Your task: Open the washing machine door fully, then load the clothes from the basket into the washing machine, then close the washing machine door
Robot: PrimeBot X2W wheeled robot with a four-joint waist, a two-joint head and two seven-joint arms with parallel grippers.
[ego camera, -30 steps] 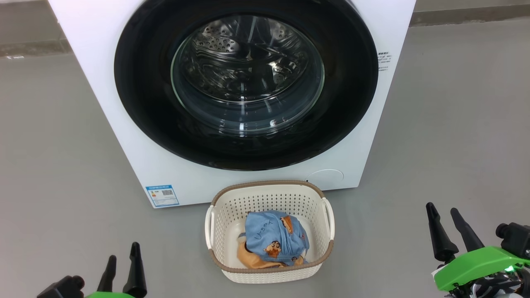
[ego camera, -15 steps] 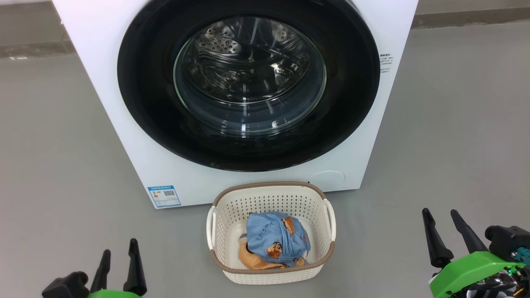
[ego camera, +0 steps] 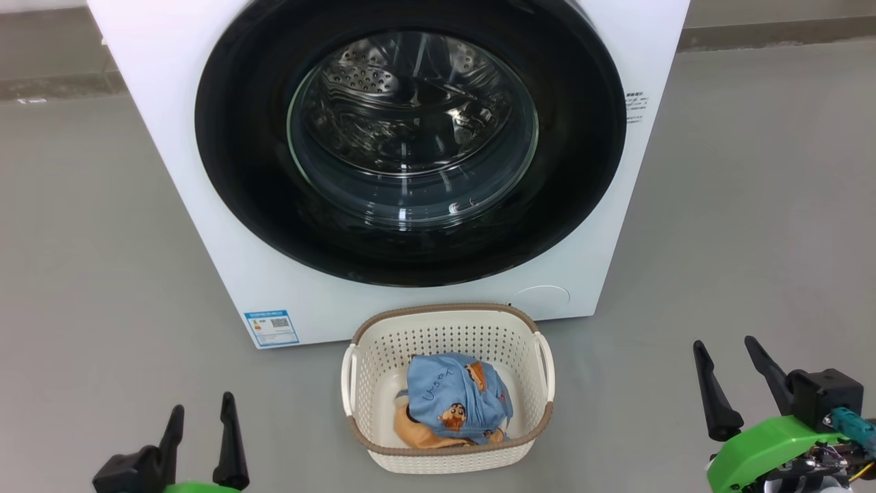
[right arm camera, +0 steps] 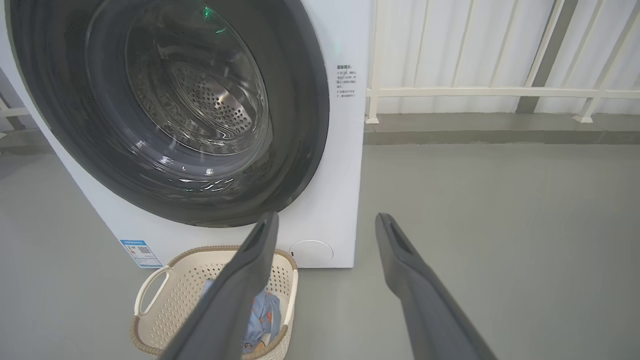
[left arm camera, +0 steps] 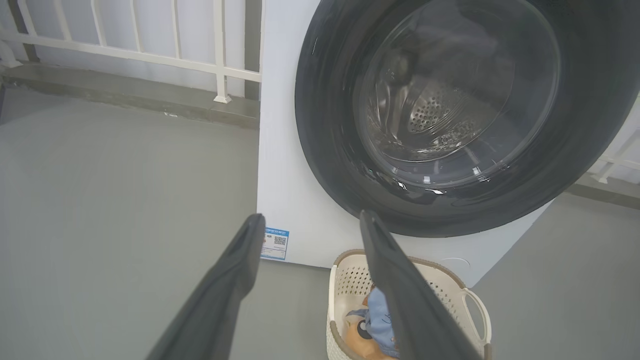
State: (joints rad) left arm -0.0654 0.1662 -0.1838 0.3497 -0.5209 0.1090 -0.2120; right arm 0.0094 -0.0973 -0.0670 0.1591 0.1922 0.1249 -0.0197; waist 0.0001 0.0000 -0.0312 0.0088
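The white washing machine (ego camera: pixel 205 226) stands ahead with its door (ego camera: pixel 410 267) shut, black rim flat against the front and the steel drum visible through the glass. On the floor before it sits the cream basket (ego camera: pixel 448 322), holding the clothes (ego camera: pixel 457 407), a light blue printed bundle over orange cloth. My left gripper (ego camera: pixel 202 405) hangs open low at the left of the basket, empty. My right gripper (ego camera: pixel 724 344) is open and empty at the lower right. The wrist views show the door (left arm camera: pixel 450 215) (right arm camera: pixel 90 150) and the basket (left arm camera: pixel 450 285) (right arm camera: pixel 165 280) beyond each pair of fingers.
Grey floor (ego camera: pixel 753 205) spreads to both sides of the machine. A white railing (right arm camera: pixel 500 92) on a low kerb runs behind it on the right, and a railing (left arm camera: pixel 125 52) also runs behind on the left. A blue label (ego camera: pixel 271 327) and a round cover (ego camera: pixel 542 299) sit low on the front.
My right gripper has drifted slightly left and up in the head view, its wrist turning. The left gripper has risen a little. The camera shifted slightly; door, basket and clothes are unmoved.
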